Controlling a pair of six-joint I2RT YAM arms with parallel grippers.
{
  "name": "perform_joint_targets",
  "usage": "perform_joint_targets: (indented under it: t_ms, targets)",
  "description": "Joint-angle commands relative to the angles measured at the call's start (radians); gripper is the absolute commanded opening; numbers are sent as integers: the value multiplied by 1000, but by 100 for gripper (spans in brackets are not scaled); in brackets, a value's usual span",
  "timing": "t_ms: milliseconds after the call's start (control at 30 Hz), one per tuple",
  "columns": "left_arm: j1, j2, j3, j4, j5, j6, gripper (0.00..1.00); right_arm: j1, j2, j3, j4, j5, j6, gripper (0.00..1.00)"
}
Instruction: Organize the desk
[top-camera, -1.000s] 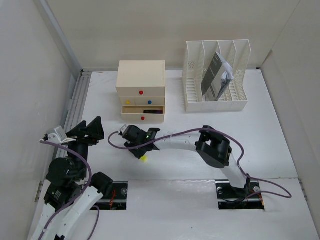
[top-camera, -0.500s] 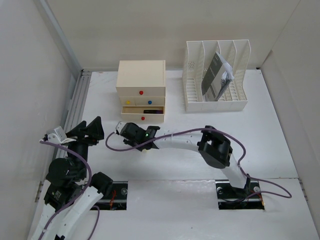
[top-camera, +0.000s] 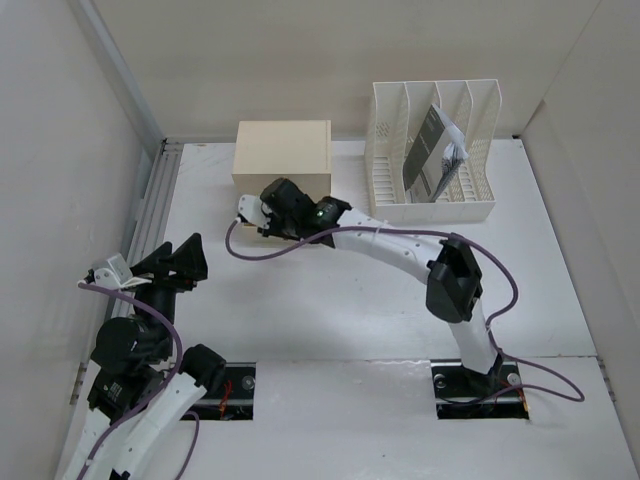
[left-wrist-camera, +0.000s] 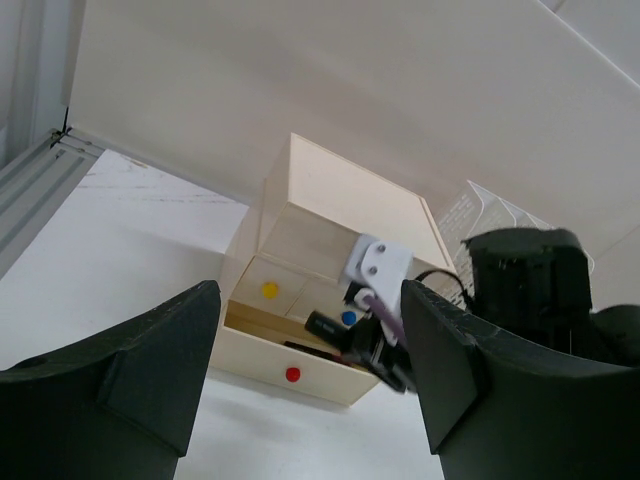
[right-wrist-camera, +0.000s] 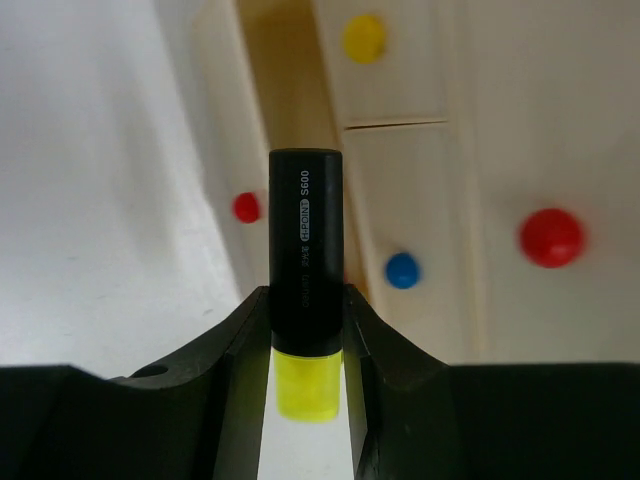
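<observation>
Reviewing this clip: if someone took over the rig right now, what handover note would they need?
Left gripper: open, empty, parked near-left over the desk.
Right gripper: shut on a black-and-yellow highlighter, at the drawer box's pulled-out bottom drawer.
Done: highlighter lifted and brought to the drawer.
Left: release it inside, push the drawer shut.
File rack holds papers.

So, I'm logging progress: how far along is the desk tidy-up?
Done: papers stand in the file rack, and the bottom drawer is pulled open. In hand: the right gripper holds a highlighter at that drawer. Left, probably: drop it in and shut the drawer. The left gripper hangs open.
</observation>
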Motion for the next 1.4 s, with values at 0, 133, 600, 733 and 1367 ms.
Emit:
perform_joint_targets:
  t_ms: [0, 133, 600, 733, 1367]
  targets:
    - [-1, -10, 1, 37, 0, 8, 70, -35, 26, 103, -47, -59, -146, 0]
    - [-1, -10, 1, 37, 0, 8, 70, -72, 82, 172, -101, -128, -230, 0]
    - [-1, -10, 1, 37, 0, 8, 70, -121, 114, 160, -141, -297, -390, 0]
    - [-1, -10, 1, 37, 0, 8, 70, -121, 123, 160, -132, -297, -390, 0]
    - [-1, -10, 1, 37, 0, 8, 70, -140, 174, 142, -35, -193, -341, 2]
